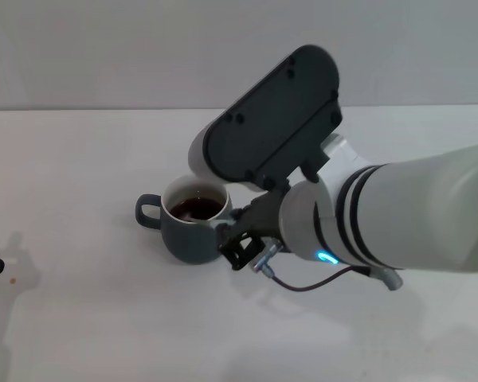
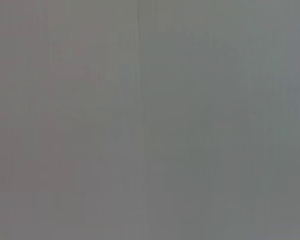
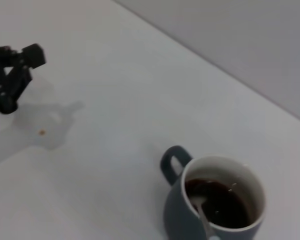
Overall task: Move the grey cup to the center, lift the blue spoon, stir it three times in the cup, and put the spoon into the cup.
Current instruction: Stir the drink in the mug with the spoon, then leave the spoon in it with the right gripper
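The right arm reaches in from the table's right edge, its wrist bent over the middle of the tabletop. The right gripper sits just beside the grey cup; how far its fingers are parted cannot be told. The cup stands upright mid-table (handle toward the left edge), dark liquid inside. The blue spoon leans in it, bowl submerged. The left gripper rests narrow at the left edge, holding nothing.

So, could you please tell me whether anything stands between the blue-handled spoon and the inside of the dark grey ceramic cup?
Nothing visible does: the metal bowl of the blue spoon already dips into the brown liquid inside the grey cup.
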